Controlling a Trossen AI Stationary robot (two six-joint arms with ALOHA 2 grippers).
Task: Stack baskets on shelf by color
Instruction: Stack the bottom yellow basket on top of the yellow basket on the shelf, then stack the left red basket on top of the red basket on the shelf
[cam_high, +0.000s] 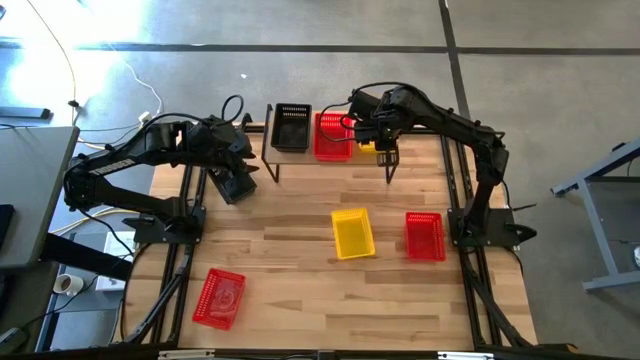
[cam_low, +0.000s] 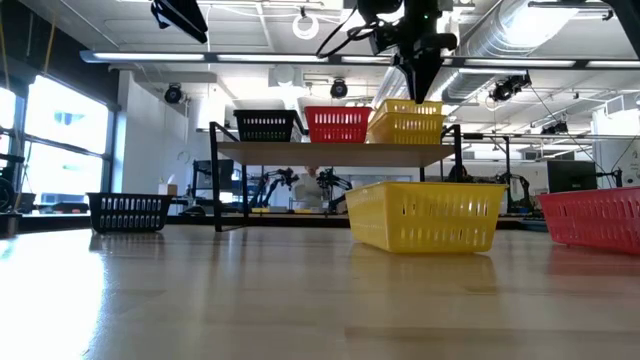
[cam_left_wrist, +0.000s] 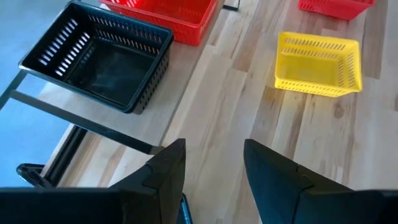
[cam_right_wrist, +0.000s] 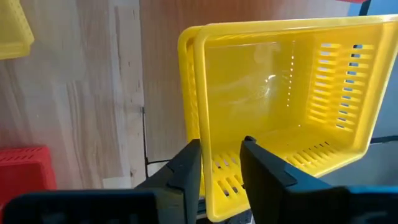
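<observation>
The shelf (cam_low: 320, 151) stands at the table's far side. On its top rest a black basket (cam_high: 291, 127), a red basket (cam_high: 333, 136) and two nested yellow baskets (cam_low: 407, 122), the upper one tilted. My right gripper (cam_right_wrist: 221, 146) is above them, part open around the upper yellow basket's wall. A yellow basket (cam_high: 352, 232) and two red baskets (cam_high: 424, 236) (cam_high: 219, 297) sit on the tabletop, and a black basket (cam_low: 130, 212) sits at the far left. My left gripper (cam_left_wrist: 214, 146) hovers open near the shelf's left end, touching nothing. My right gripper straddles a side wall of the upper yellow basket near a corner. One finger (cam_right_wrist: 264, 171) is inside the basket and one (cam_right_wrist: 186, 168) is outside. The fingers come from above, pointing down. The basket sits tilted in the lower yellow basket (cam_right_wrist: 185, 93).
The wooden tabletop (cam_high: 290, 250) has bare room between the shelf and the loose baskets. The shelf's thin black legs (cam_low: 217, 180) stand at its ends. Black arm frames run along the table's left and right edges.
</observation>
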